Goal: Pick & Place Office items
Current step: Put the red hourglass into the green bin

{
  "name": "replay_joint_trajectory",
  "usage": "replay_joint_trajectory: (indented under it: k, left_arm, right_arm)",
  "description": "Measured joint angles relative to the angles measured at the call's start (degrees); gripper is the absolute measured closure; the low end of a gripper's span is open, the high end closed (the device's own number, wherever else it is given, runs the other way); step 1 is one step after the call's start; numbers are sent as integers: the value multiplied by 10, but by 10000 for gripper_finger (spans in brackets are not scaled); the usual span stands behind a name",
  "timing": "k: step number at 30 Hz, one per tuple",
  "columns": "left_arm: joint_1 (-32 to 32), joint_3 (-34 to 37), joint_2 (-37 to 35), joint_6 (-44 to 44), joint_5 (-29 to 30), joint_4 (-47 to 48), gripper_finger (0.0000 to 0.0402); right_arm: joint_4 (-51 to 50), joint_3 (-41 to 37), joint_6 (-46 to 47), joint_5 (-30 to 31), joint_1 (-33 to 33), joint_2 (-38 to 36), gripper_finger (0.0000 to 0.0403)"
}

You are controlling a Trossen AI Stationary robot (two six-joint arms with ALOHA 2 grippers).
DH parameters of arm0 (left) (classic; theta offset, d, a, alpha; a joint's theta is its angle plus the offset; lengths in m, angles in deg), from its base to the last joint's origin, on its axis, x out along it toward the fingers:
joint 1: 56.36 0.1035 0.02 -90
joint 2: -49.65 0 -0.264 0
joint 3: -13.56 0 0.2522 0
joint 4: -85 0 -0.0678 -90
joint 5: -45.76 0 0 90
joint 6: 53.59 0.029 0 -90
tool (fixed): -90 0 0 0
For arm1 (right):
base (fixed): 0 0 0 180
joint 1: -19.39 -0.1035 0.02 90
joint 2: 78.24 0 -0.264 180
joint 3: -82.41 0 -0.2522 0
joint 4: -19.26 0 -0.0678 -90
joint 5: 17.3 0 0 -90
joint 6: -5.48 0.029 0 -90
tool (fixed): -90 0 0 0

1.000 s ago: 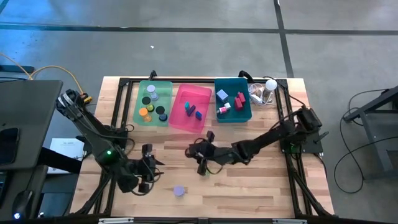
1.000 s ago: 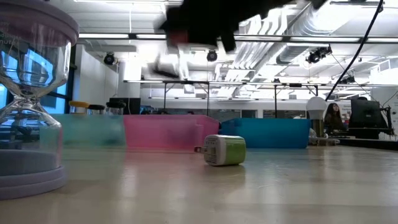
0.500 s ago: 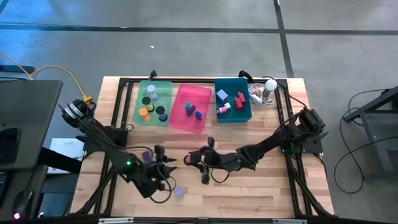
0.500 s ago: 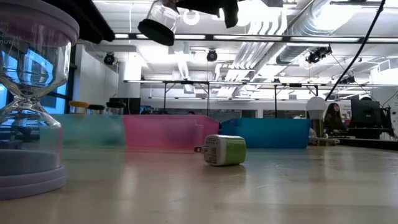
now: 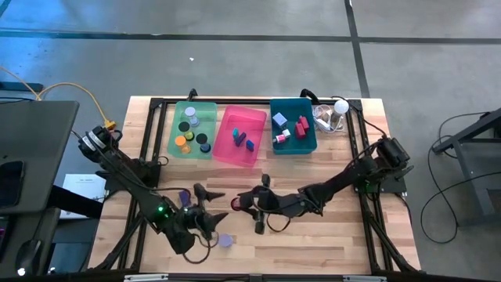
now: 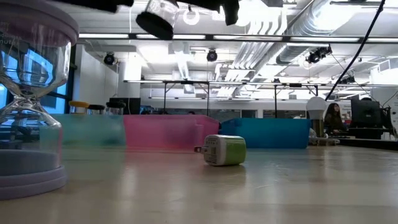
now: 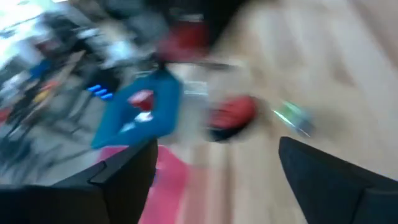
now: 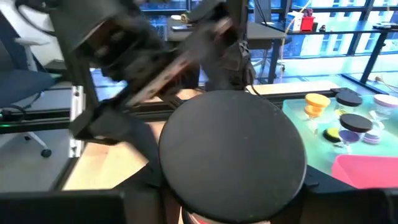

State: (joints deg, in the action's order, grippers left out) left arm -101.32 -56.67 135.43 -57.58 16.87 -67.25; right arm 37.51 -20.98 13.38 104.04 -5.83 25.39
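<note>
The black-capped sand timer (image 8: pixel 233 155) is pinched in my right claw (image 5: pixel 241 202), lifted clear of the tabletop (image 5: pixel 329 235), at 6 o'clock from the pink bin (image 5: pixel 225 149). My left claw (image 5: pixel 207 208) hangs just beside it at 9 o'clock, fingers spread wide with nothing between them. A lavender sand timer (image 5: pixel 225 240) stands on the boards at 7 o'clock from the held one, near the left claw but not touching it.

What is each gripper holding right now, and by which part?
The right gripper holds a black-capped hourglass, apparently around its middle. The left gripper stands open, holding nothing.
</note>
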Motion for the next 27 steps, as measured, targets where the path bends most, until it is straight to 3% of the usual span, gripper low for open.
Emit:
replay_joint_trajectory:
  k: [2,4,6,10,12,21,27]
  left_arm:
    - [4,0,0,-47,50,-15,64]
    - [8,-1,0,-97,62,-14,59]
    - [10,-1,0,-129,42,-15,58]
    - [20,0,0,-140,-75,-16,57]
    - [23,0,0,-147,-106,-30,57]
    - [50,0,0,-175,-103,-84,57]
    - [83,0,7,-175,-156,-104,57]
  right_arm:
    - [8,0,0,0,-4,0,242]
    - [18,0,-5,0,-8,0,241]
    - [28,0,-15,0,-11,0,246]
    - [37,0,-26,3,-11,0,248]
    - [35,0,-27,6,-10,0,248]
    - [34,0,-31,7,-10,0,248]
    - [34,0,-31,7,-10,0,242]
